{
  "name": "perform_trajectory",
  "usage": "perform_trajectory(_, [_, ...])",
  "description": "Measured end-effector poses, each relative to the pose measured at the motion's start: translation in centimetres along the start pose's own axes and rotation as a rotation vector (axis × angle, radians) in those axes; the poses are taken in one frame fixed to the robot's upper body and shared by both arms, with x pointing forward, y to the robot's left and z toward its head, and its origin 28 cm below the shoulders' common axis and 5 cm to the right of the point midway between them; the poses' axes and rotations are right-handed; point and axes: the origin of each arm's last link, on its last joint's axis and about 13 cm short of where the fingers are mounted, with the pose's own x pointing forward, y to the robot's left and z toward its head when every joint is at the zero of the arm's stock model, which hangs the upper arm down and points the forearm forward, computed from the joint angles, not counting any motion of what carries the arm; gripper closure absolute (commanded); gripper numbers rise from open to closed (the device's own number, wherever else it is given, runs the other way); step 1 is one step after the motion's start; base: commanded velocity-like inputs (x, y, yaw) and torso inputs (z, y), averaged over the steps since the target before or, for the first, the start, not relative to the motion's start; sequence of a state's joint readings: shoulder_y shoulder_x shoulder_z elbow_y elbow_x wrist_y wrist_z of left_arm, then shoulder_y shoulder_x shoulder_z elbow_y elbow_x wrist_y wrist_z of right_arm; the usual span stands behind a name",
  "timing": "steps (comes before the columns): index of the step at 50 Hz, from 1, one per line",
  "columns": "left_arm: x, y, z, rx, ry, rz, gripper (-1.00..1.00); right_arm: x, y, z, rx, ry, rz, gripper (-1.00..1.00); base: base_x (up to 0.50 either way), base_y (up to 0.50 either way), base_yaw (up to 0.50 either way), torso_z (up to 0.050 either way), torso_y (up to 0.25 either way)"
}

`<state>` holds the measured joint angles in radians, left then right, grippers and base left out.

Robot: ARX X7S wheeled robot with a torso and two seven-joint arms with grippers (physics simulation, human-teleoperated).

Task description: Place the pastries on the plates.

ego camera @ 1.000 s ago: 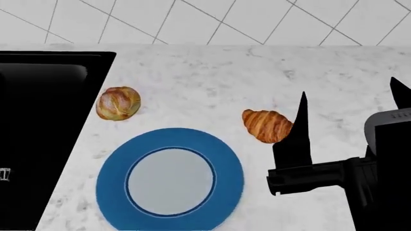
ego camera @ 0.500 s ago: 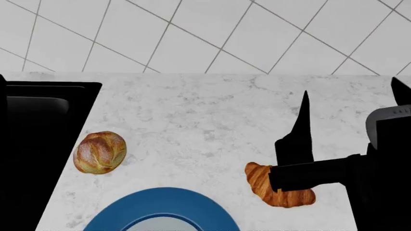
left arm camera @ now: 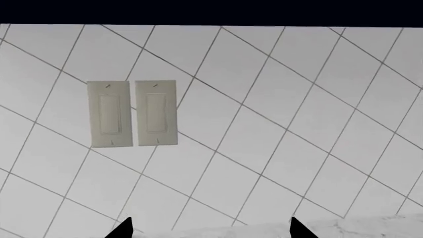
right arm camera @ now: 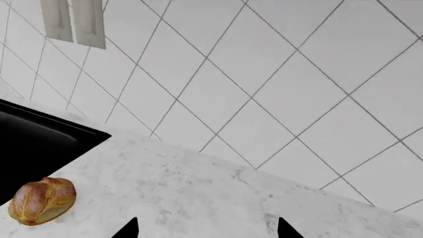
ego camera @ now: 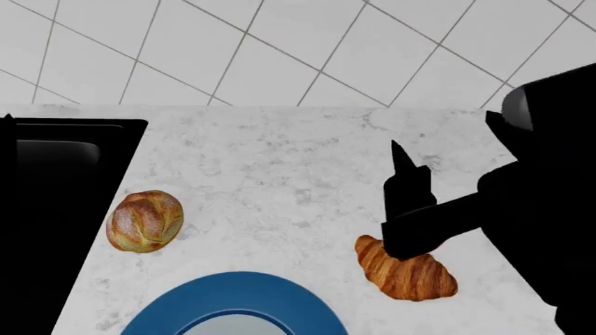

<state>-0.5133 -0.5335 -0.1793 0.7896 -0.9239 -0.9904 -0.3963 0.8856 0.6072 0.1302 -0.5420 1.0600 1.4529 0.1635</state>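
Observation:
The bread roll (ego camera: pixel 144 220) lies on the marble counter near the black sink, and also shows in the right wrist view (right arm camera: pixel 41 200). The croissant (ego camera: pixel 406 273) lies to the right of it, just in front of my right arm. Only the far part of the blue-rimmed plate (ego camera: pixel 233 301) shows, at the front between them. The plate's grey centre is partly out of view. My right gripper (right arm camera: pixel 206 230) is open and empty above the counter; one finger (ego camera: pixel 407 183) points at the wall above the croissant. My left gripper (left arm camera: pixel 209 230) is open and empty, facing the tiled wall.
A black sink (ego camera: pixel 47 202) is set into the counter at the left; it also shows in the right wrist view (right arm camera: pixel 33 144). The white tiled wall (ego camera: pixel 279 49) rises behind the counter. Two light switches (left arm camera: pixel 132 114) are on it.
The head view first tilted up, sliding the plate almost out of frame. Then my right arm lifted and turned left, uncovering the whole croissant. The pastries have not moved.

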Motion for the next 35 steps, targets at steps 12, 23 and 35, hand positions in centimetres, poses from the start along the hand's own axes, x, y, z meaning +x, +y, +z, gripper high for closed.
perform_trajectory(12, [-0.2,0.1,0.1,-0.007,0.008,-0.008,-1.00,0.4,-1.1,-1.2,0.006,0.223,0.095,-1.00,0.00,0.00,0.00,0.000,0.000])
perform_trajectory(23, [-0.5,0.1,0.0,-0.013,0.016,-0.012,-1.00,0.6,-1.6,-2.2,-0.007,0.329,0.119,-1.00,0.00,0.00,0.00,0.000,0.000])
perform_trajectory(35, [-0.7,0.1,-0.1,-0.016,0.025,-0.018,-1.00,1.9,-2.2,-3.3,-0.011,0.401,0.127,-1.00,0.00,0.00,0.00,0.000,0.000])
